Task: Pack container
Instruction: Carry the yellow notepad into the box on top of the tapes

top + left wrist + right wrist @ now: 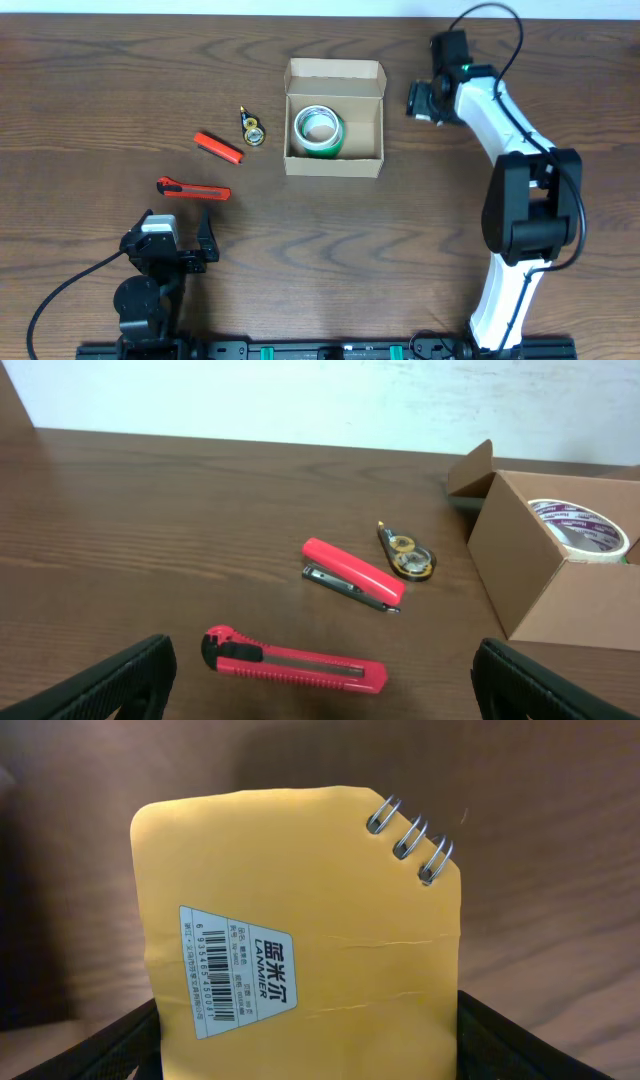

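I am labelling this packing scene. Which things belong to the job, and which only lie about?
In the job: cardboard box, green tape roll inside it, yellow spiral notebook in right gripper.
Lying about: red stapler, red utility knife, correction tape roller.

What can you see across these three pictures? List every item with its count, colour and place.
container: 1, brown, mid-table, lid open
tape roll: 1, green and white, inside the container
correction tape: 1, yellow and black, left of the container
stapler: 1, red, left of the correction tape
utility knife: 1, red, in front of the left gripper
notepad: 1, yellow, spiral-bound, in the right gripper
table: 1, dark brown
left gripper: 1, black, open
right gripper: 1, black, right of the container
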Available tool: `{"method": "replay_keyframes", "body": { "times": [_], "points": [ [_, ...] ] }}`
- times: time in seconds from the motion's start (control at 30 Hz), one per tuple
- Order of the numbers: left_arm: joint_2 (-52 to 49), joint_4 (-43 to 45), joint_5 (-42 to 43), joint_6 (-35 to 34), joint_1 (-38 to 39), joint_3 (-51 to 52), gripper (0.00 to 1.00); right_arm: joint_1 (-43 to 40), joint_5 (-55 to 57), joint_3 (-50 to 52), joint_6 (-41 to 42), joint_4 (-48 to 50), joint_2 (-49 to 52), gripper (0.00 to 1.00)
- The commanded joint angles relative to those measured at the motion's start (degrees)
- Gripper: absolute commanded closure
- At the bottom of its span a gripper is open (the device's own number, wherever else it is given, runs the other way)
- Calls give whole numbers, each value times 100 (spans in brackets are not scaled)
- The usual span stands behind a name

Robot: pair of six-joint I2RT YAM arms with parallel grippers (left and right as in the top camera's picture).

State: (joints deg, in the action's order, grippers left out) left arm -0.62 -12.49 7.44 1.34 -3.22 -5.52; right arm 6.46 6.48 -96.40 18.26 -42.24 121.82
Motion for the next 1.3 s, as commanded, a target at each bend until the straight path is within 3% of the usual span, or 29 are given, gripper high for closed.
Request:
{"method": "replay_keyframes", "body": {
  "times": [0.0, 0.33, 0.7, 0.93, 1.27],
  "points": [
    [35, -28, -39, 39, -24, 162, 5, 22, 101, -597, -166, -166, -549, 25],
    [35, -28, -42, 39, -24, 162, 5, 1088, -284, -1300, -87, -514, -1241, 25],
    [35, -28, -39, 39, -24, 162, 5, 2785, 129, -1298, 1209, -737, -428, 25],
    [35, -28, -39, 39, -24, 162, 5, 3001, 396, -1298, 1801, -1023, 2, 28],
    [35, -28, -39, 39, -24, 162, 5, 3001, 404, -1298, 1945, -1134, 155, 29]
  ]
}}
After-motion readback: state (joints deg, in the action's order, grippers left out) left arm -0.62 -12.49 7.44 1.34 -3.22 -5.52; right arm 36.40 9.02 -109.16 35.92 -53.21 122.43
